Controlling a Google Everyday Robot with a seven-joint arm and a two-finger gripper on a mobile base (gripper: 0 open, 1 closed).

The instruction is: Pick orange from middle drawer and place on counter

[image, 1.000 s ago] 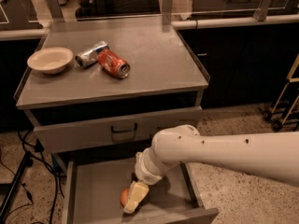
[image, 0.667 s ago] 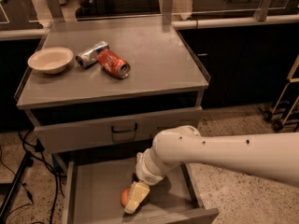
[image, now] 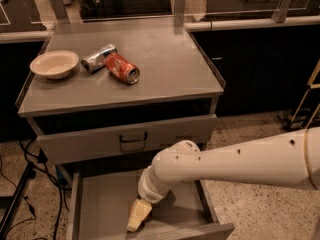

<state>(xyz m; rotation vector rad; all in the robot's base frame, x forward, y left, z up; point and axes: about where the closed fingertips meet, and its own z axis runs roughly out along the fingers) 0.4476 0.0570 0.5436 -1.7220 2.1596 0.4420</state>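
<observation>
Gripper (image: 138, 215) sits low inside the open middle drawer (image: 100, 209), near its front; whether it holds anything cannot be told. The orange is mostly hidden behind it; none on the counter (image: 170, 59). Judged: lifting and placing remain, perhaps grasping too. Count: one white bowl (image: 54, 64), one red soda can (image: 121, 68), one silver can (image: 98, 58).

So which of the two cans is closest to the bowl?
The silver can, lying just beside the white bowl; the red can is beyond it. The gripper is down in the open middle drawer.
</observation>
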